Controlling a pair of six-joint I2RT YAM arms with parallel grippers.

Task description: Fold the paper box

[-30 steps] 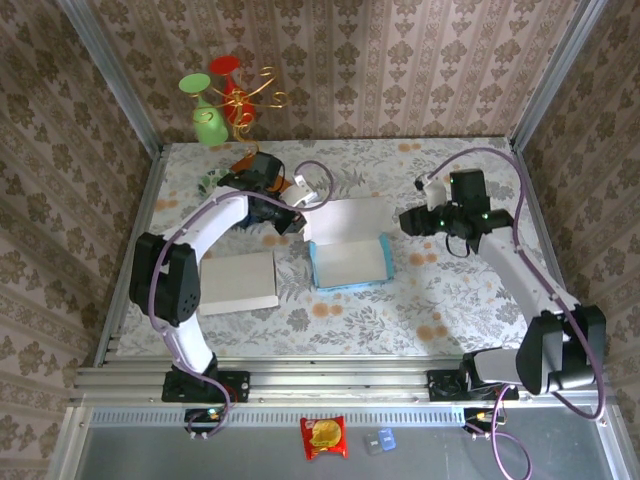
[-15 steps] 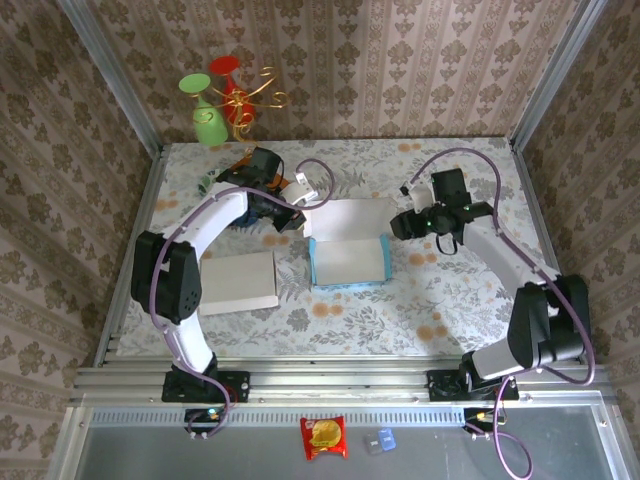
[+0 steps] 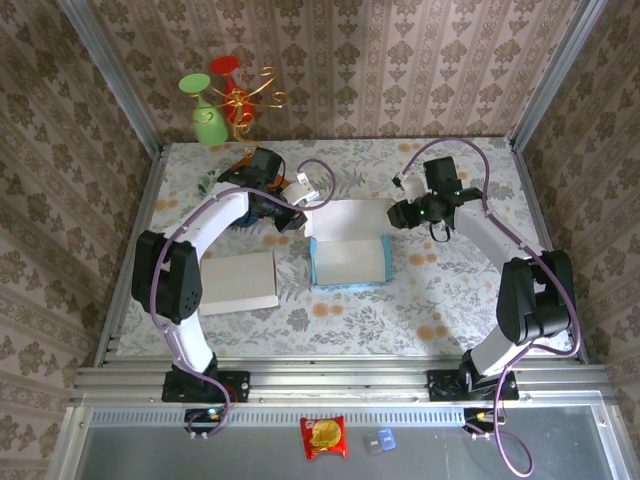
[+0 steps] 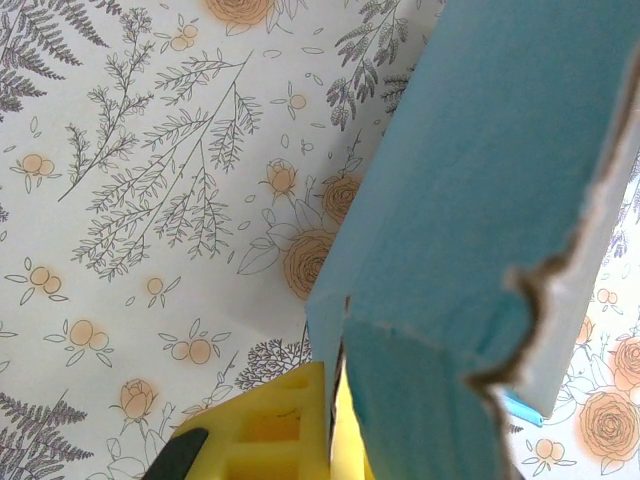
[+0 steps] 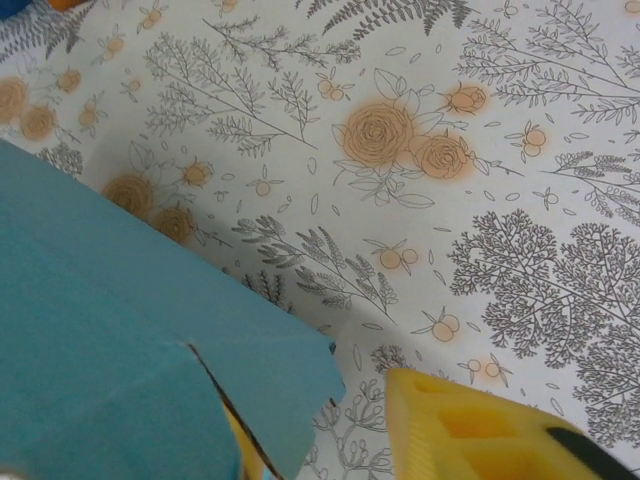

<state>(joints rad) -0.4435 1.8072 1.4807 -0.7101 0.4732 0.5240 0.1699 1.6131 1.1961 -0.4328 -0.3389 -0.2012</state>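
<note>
The paper box lies mid-table, blue outside and white inside, its lid flap standing up at the back. My left gripper is at the box's back left corner. In the left wrist view its yellow fingers are shut on a blue flap of the paper box. My right gripper is at the back right corner. In the right wrist view the right gripper is open, straddling a corner of the blue flap. One yellow finger stands apart from the card; the other is mostly hidden behind it.
A flat white sheet lies left of the box. Green and red vases with gold wire stand at the back left, beyond the table. Small items sit behind the left arm. A snack packet rests on the near ledge.
The right arm has swung left to the box's back right corner, and its jaws have narrowed around the flap. The left gripper has kept its hold without moving.
</note>
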